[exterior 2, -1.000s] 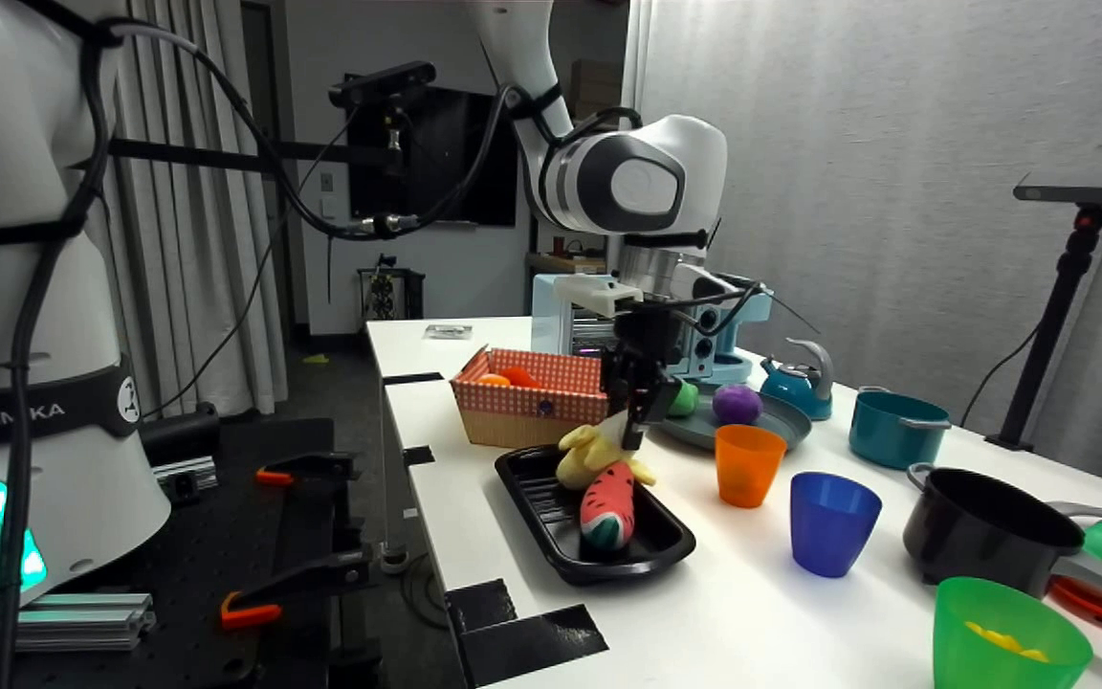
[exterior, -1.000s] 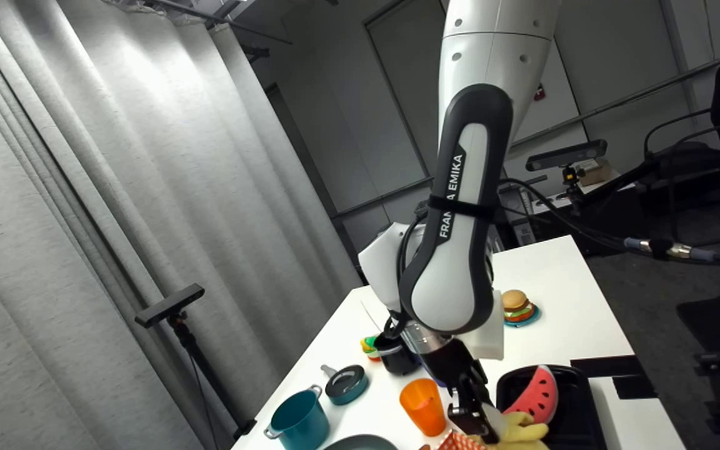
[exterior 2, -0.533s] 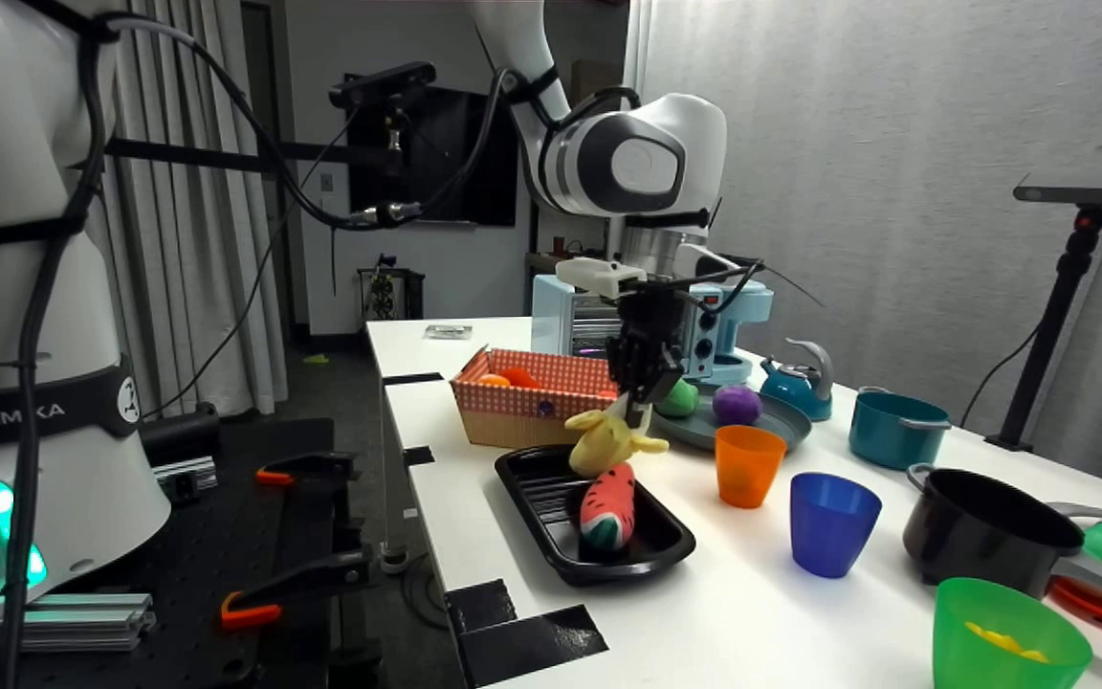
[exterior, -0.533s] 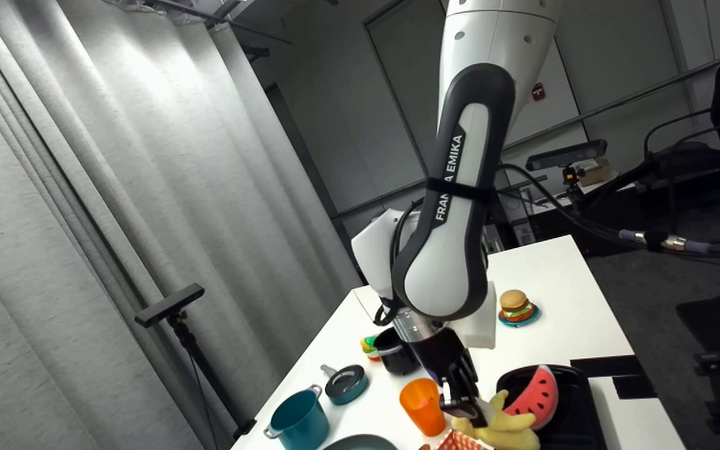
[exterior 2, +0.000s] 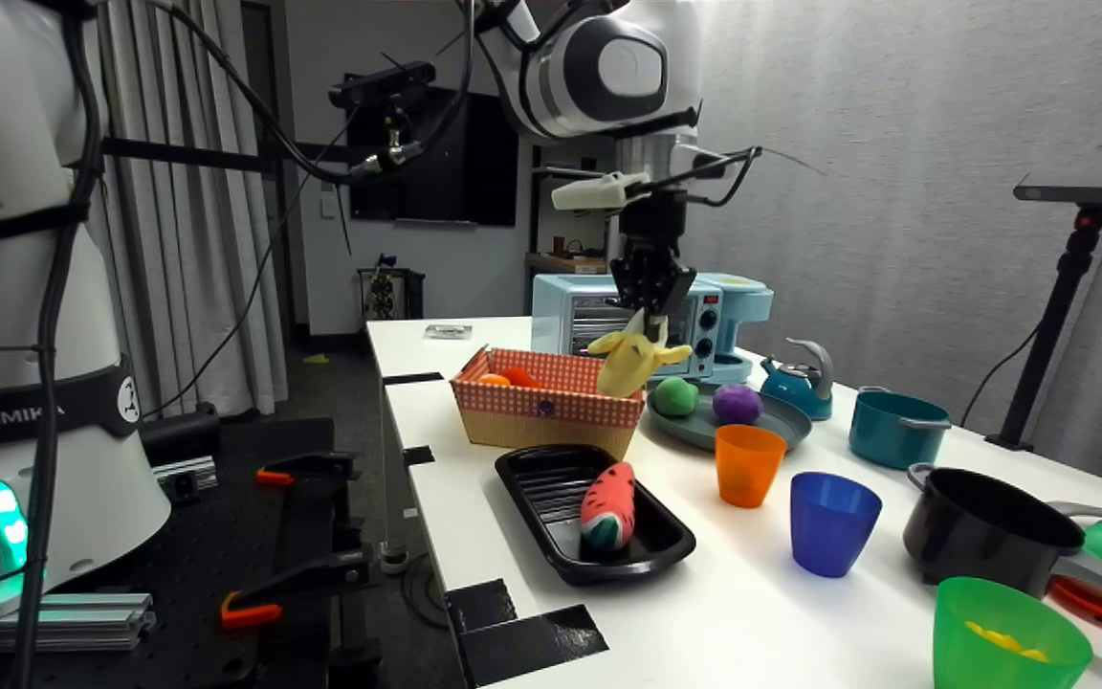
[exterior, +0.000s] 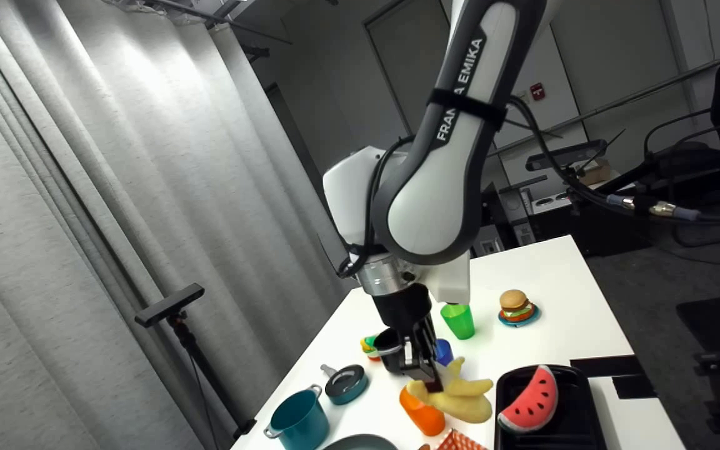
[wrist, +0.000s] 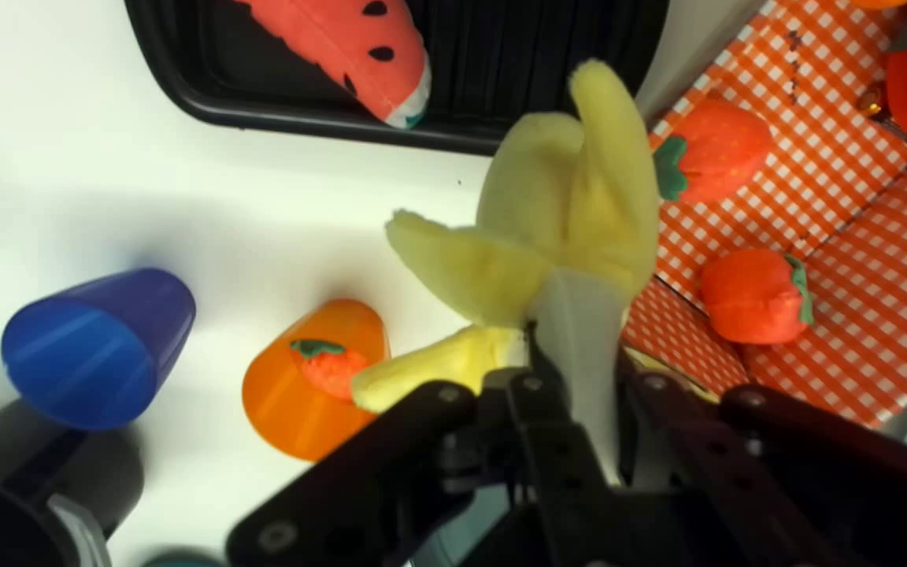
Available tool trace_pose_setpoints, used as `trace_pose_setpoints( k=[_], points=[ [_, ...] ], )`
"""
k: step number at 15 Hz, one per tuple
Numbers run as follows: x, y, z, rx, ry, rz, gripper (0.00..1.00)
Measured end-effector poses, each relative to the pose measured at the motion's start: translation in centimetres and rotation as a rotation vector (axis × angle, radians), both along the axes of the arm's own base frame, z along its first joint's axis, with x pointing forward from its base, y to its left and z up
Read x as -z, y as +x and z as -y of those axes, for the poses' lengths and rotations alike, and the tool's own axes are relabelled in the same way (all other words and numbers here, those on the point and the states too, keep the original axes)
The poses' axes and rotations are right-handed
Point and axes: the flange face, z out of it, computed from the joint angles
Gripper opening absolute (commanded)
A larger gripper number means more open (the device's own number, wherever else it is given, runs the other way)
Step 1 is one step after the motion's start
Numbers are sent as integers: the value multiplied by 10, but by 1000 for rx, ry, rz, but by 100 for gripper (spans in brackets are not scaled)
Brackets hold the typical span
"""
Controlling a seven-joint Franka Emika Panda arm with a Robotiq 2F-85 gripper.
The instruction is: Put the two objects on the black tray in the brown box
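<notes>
– How's the yellow plush banana (exterior 2: 629,371)?
– Clamped by its pale core between the jaws, body hanging below them, peel flaps splayed.
– And the watermelon slice (exterior 2: 608,505)?
– Red, dark-seeded, green at the rind, in the black tray (exterior 2: 543,486), lower than the jaws and off to one side.
– The brown box (exterior 2: 513,428)?
– Lower too, red-checked inside; in the wrist view, right of the jaws.

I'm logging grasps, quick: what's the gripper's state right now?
Gripper: closed, holding the yellow plush banana by its pale end.
</notes>
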Motion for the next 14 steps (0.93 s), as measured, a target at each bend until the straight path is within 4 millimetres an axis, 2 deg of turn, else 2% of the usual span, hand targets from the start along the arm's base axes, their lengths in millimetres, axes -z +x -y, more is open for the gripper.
trace_pose_setpoints(
  k=[3, 6, 10, 14],
  points=[
    [-32, -1, -19, -40, 0, 58, 3],
    [-48, -5, -46, -91, 6, 88, 3],
    [-52, -12, -84, -162, 14, 94, 3],
    [-48, -20, -109, -218, 21, 83, 3]
  ],
)
